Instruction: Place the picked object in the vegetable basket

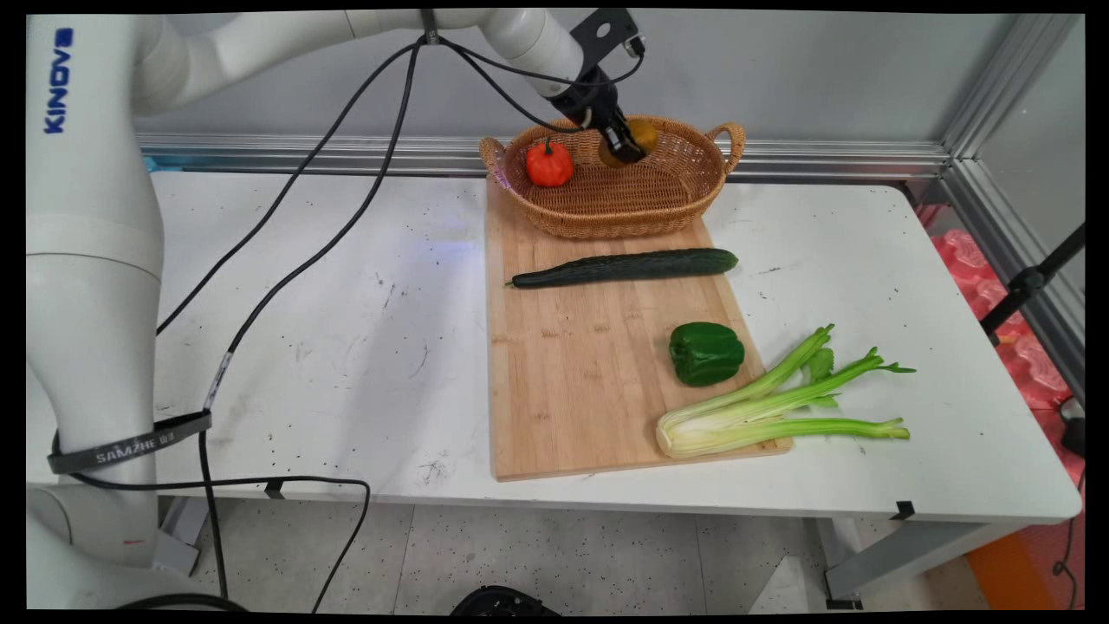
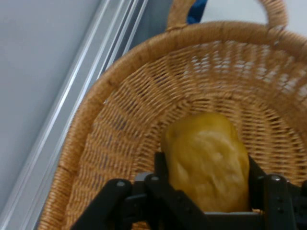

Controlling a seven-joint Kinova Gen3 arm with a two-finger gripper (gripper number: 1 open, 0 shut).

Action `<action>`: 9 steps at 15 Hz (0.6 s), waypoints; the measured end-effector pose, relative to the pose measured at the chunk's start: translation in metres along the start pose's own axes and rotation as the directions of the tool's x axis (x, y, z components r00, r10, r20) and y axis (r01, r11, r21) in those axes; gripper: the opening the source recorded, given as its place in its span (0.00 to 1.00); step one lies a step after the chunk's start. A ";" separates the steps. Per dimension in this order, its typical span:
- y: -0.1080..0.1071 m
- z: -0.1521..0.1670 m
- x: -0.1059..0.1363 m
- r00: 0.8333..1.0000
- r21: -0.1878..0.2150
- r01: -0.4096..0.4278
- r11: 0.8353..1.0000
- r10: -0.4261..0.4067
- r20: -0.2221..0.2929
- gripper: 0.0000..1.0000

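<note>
Across the white table (image 1: 346, 347) lay a long wooden cutting board (image 1: 589, 390), keeping its far-end oval wicker basket (image 1: 684, 186) steady. Over the basket, the black two-finger gripper (image 1: 625, 149) pinched a yellow-brown potato (image 2: 208, 160), beside a red pepper (image 1: 549, 164).

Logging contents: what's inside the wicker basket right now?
Inside the basket: a red pepper at its left end, and a yellow potato-like lump between the gripper fingers. Whether it rests on the basket floor is hidden by the gripper.
</note>
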 end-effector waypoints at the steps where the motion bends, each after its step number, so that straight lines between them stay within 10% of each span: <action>1: -0.004 0.004 -0.003 1.000 0.001 -0.003 1.000 0.003 0.003 0.00; 9: -0.026 0.031 -0.021 1.000 -0.003 -0.014 1.000 0.014 0.027 0.00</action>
